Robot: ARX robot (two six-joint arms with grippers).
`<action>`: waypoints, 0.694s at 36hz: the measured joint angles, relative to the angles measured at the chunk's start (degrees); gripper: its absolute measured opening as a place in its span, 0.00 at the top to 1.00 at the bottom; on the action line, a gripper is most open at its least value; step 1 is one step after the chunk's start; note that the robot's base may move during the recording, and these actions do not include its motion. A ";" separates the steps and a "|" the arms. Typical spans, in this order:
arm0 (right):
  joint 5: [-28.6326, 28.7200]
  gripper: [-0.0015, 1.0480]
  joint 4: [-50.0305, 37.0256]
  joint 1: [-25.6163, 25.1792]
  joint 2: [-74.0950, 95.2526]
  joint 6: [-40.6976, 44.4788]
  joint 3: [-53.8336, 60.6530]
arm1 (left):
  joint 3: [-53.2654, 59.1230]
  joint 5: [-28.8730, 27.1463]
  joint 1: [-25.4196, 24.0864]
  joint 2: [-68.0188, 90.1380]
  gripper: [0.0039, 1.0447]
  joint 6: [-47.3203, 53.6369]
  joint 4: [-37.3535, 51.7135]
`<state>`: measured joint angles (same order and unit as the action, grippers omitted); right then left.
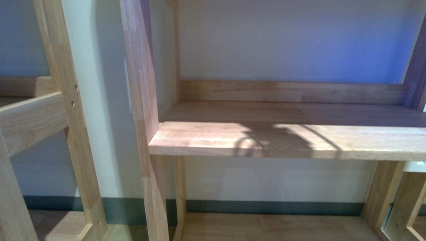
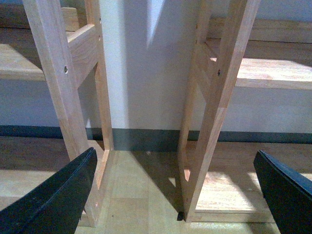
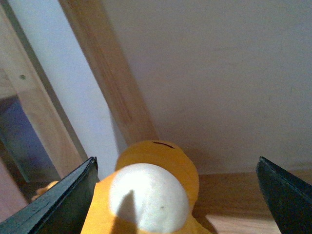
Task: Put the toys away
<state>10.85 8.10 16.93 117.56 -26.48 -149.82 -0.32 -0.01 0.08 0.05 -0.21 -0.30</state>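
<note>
- Front view: neither arm nor the toy shows here. A wooden shelf board (image 1: 286, 140) runs across the right part of the scene, with a patch of sunlight and a curved shadow on its near edge.
- A wooden upright post (image 1: 143, 115) stands at the shelf's left end. Further left is the frame of a second shelf unit (image 1: 65, 120).
- Behind both units is a pale wall (image 1: 301, 40), with a dark baseboard (image 1: 271, 207) along the floor.
- Left wrist view: the left gripper (image 2: 178, 187) has its two black fingers (image 2: 58, 195) spread wide apart, with nothing between them. Beyond it lies a wooden floor (image 2: 141, 190) and the gap between the two shelf frames.
- Right wrist view: the right gripper (image 3: 178, 195) also has its fingers set wide apart. The orange-yellow plush toy (image 3: 161, 165) sits between them, close to the camera, showing a round white patch (image 3: 148, 197). Whether the fingers touch the toy cannot be told.
- Beyond the toy are a wooden surface and a slanted wooden post against the pale wall.
</note>
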 joint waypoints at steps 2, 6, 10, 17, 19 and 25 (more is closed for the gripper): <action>0.37 0.06 -3.69 0.07 -5.44 0.96 7.58 | 0.00 0.02 0.00 0.00 0.06 0.00 0.00; 0.55 0.06 -9.22 0.87 -14.95 2.78 19.78 | 0.00 0.02 0.00 0.00 0.06 0.00 0.00; -1.40 0.06 -14.43 2.19 -23.78 5.73 33.35 | 0.00 0.02 0.00 0.00 0.06 0.00 0.00; -8.61 0.06 -19.45 3.80 -33.66 13.99 50.40 | 0.00 0.02 0.00 0.00 0.06 0.00 0.00; -10.45 0.06 -21.16 4.13 -36.39 16.57 54.73 | 0.00 0.02 0.00 0.00 0.06 0.00 0.00; -16.46 0.06 -27.30 5.44 -48.61 25.11 71.36 | 0.00 0.02 0.00 0.00 0.06 0.00 0.00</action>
<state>-5.61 -19.20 22.37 68.95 -1.37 -78.46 -0.32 0.01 0.08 0.05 -0.21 -0.30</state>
